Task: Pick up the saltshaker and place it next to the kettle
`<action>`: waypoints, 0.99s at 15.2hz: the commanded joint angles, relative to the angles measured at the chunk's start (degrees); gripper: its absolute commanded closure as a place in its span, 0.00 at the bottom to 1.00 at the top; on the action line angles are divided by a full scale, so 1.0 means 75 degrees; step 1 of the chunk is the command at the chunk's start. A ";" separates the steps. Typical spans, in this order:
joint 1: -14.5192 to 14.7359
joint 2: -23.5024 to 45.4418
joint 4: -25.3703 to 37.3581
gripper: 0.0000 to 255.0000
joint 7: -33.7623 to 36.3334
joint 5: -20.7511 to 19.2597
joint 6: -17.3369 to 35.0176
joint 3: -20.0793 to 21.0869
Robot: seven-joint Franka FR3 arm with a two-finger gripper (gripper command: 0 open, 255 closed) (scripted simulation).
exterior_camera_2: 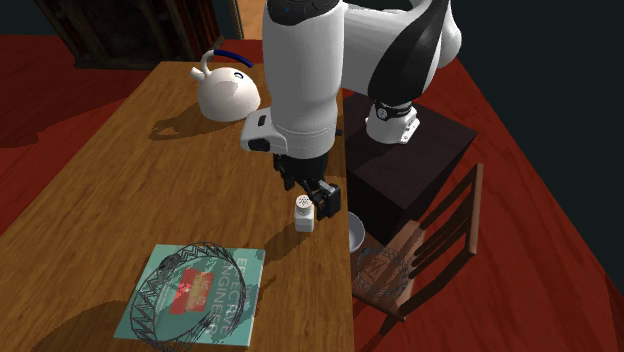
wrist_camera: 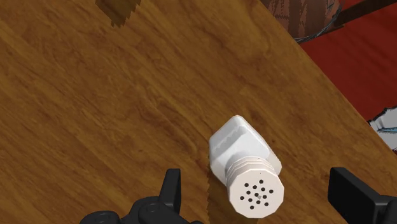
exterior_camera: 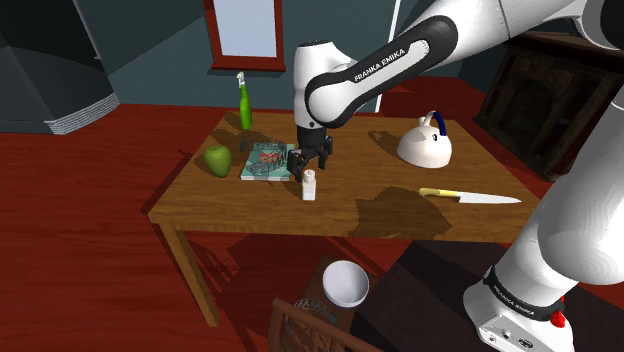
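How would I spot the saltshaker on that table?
Find the wooden table. Beside the teal book, directly under the black gripper, stands the saltshaker. It is the only small white bottle, with a ridged cap dotted with holes.

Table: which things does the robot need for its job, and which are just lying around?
Needed: saltshaker, kettle.
Just lying around: book, green bottle, knife, green fruit.
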 commanded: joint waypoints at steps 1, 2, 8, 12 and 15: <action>0.0000 0.0014 -0.0006 0.00 0.0003 -0.0005 0.0024 0.0000; 0.0000 0.0014 -0.0006 0.00 0.0003 -0.0005 0.0024 0.0000; 0.0000 0.0014 -0.0006 1.00 0.0003 -0.0004 0.0022 0.0000; 0.0000 0.0014 -0.0005 1.00 0.0003 -0.0004 0.0022 0.0000; 0.0000 0.0013 -0.0006 1.00 0.0003 -0.0004 0.0021 0.0000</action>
